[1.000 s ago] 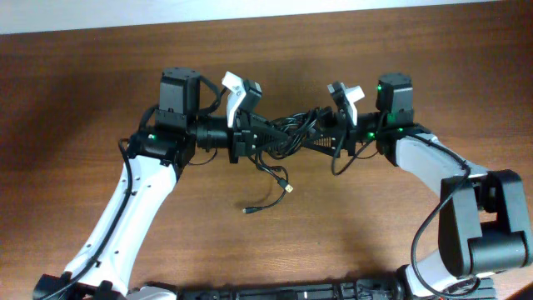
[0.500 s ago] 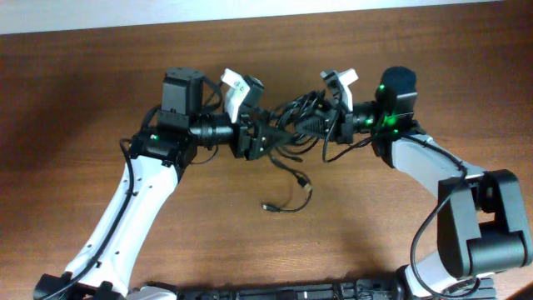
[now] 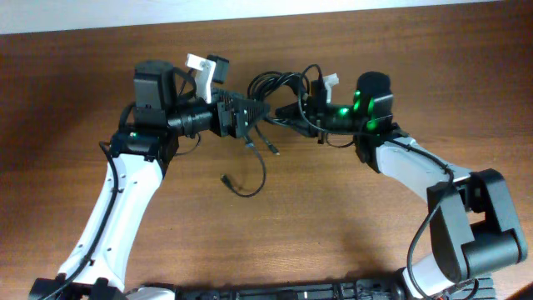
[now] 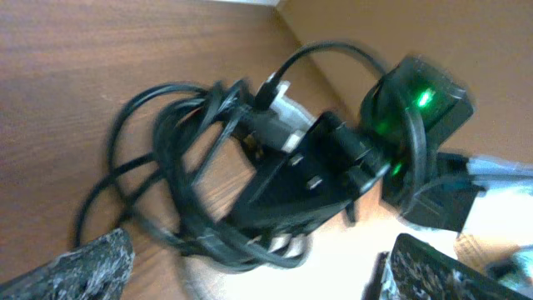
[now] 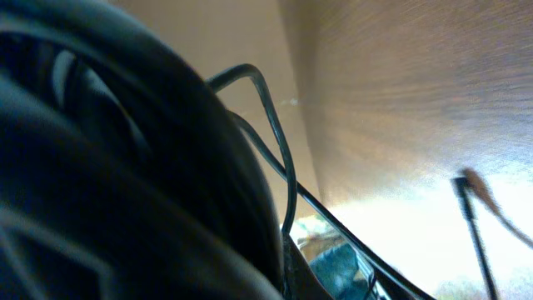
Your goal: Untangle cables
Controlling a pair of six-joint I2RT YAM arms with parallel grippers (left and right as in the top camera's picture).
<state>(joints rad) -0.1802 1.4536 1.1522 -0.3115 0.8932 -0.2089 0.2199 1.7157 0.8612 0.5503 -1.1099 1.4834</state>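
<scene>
Both arms reach inward, wrists level, grippers meeting nose to nose above the brown wooden counter. The left gripper is spread wide. The right gripper pinches the tangled cables.

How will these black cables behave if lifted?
Probably floppy: the cables droop in loose loops, two ends trailing toward the table. Likely light, being so thin. The overlapping loops may snag rather than slide free.

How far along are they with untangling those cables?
Done so far: little; only two loose ends trail free of the bunch. In hand: the right gripper pinches the cables, mostly one knot of loops, while the left gripper stands open beside them. Still to do: pulling the cables apart and laying them out separately.
</scene>
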